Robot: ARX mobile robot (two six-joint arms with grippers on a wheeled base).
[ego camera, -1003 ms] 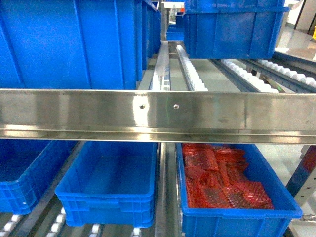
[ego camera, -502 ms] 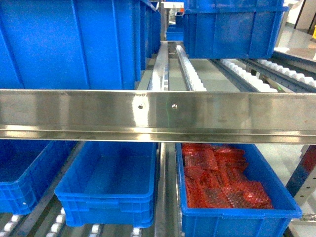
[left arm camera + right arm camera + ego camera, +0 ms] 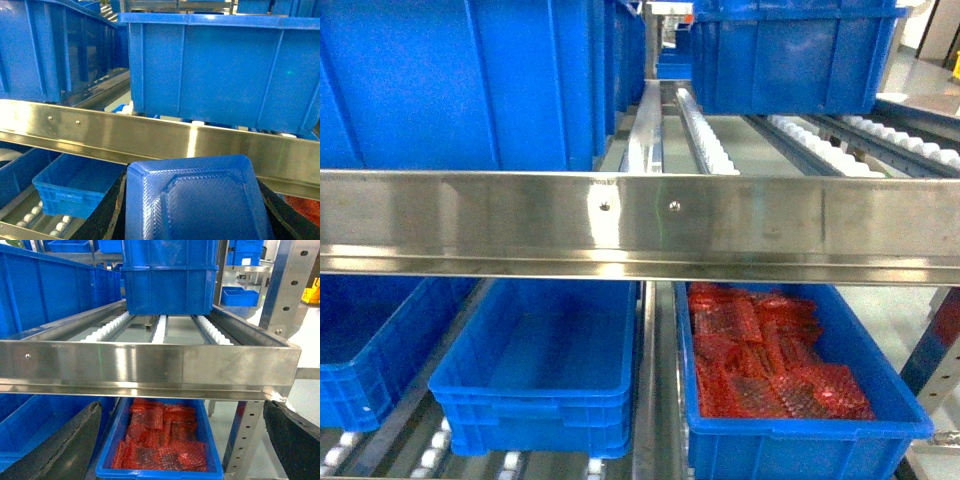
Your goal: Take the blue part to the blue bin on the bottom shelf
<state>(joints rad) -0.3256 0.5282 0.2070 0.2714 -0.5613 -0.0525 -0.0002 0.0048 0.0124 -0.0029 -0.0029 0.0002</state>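
Observation:
The blue part, a textured tray-like plastic piece, fills the bottom of the left wrist view. My left gripper is shut on it, with black fingers on both sides. Below and to its left, an empty blue bin sits on the bottom shelf, which has white rollers. The same empty blue bin shows in the head view, left of the central divider rail. My right gripper is open and holds nothing. It hangs in front of a bin of red parts. Neither gripper shows in the head view.
A wide steel front rail of the upper shelf crosses above the lower bins. Large blue bins stand on the upper level. The red-part bin sits right of the divider. Another blue bin is at far left. A perforated steel post stands at right.
The head view has shifted slightly: the upper rail sits a little higher in frame and a bit more of the lower bins shows. No bin has moved.

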